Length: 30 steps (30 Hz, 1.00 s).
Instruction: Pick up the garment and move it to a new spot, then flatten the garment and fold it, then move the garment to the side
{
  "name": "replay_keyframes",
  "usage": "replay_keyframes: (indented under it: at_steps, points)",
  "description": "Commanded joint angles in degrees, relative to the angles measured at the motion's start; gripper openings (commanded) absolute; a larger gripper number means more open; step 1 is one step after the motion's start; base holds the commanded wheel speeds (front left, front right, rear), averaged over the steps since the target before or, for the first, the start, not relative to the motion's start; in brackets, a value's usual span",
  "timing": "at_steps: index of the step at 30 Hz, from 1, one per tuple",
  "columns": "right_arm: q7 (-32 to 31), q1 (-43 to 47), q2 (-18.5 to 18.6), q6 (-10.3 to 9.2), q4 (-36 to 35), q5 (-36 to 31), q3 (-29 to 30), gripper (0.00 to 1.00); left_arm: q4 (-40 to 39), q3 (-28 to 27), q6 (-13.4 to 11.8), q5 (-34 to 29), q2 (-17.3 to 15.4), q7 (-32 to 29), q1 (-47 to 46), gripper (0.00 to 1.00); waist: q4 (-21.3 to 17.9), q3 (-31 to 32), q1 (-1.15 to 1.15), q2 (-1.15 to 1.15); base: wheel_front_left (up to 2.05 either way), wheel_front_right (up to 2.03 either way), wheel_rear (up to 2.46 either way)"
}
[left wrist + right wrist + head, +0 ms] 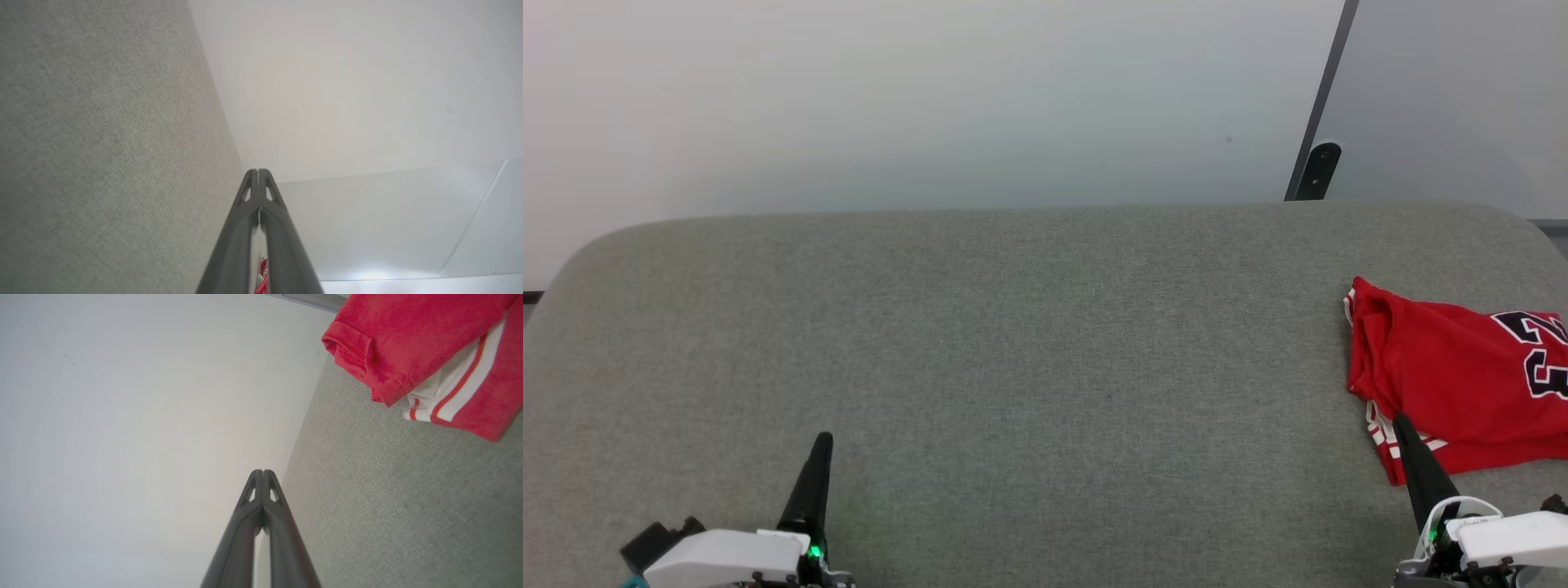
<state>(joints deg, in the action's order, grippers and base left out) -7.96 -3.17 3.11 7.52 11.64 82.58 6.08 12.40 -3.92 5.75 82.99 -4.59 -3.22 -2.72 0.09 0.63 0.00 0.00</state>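
Observation:
The garment [1454,380], a red jersey with white striped trim and black numbers, lies folded at the right edge of the grey fabric surface [1029,367], partly cut off by the head view's border. My right gripper [1403,425] is shut and empty, its tip over the garment's near left corner. In the right wrist view the garment [425,347] lies up and right of the shut right gripper [262,472]. My left gripper [824,441] rests shut at the lower left, far from the cloth. The left wrist view has its closed left gripper [258,170] and a sliver of the red garment [263,281] between the fingers.
A pale wall [931,98] rises behind the grey surface. A dark bracket [1319,170] and a slanted panel seam stand at the back right. The surface's corners are rounded, with wide bare fabric across its middle and left.

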Motion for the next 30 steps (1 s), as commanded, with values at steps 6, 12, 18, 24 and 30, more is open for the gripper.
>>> replay_keyframes:
  at_steps: [6, 12, 18, 24, 30]
  points:
    - [0.6, -1.6, -0.1, -0.05, 0.5, 2.9, 0.2, 0.0, 0.4, -0.7, 0.8, 2.8, 0.3, -0.8, -1.6, 0.0, 0.0, -0.2, 0.0, 0.0, 0.0, 0.0, 0.0]
    - [0.9, -2.3, -0.2, -0.05, 1.1, 5.2, 0.3, 0.0, 0.8, -1.1, 1.1, 5.1, 0.6, -1.4, -2.3, 0.0, 0.0, -0.4, 0.0, 0.0, 0.0, 0.0, 0.0]
    - [1.2, -2.7, -0.3, -0.05, 1.7, 7.1, 0.4, 0.0, 1.2, -1.4, 1.5, 7.1, 0.8, -2.0, -3.0, 0.0, -0.1, -0.5, 0.0, 0.0, 0.0, 0.0, 0.0]
    - [1.5, -3.3, -0.3, -0.06, 2.3, 8.9, 0.5, 0.0, 1.6, -1.8, 1.8, 9.2, 1.1, -2.6, -3.5, 0.0, -0.1, -0.7, 0.0, 0.0, 0.0, 0.0, 0.0]
    - [1.6, -3.3, -0.3, -0.06, 2.5, 9.9, 0.5, 0.0, 1.8, -2.0, 2.0, 10.1, 1.2, -2.8, -3.9, 0.0, -0.1, -0.8, 0.0, 0.0, 0.0, 0.0, 0.0]
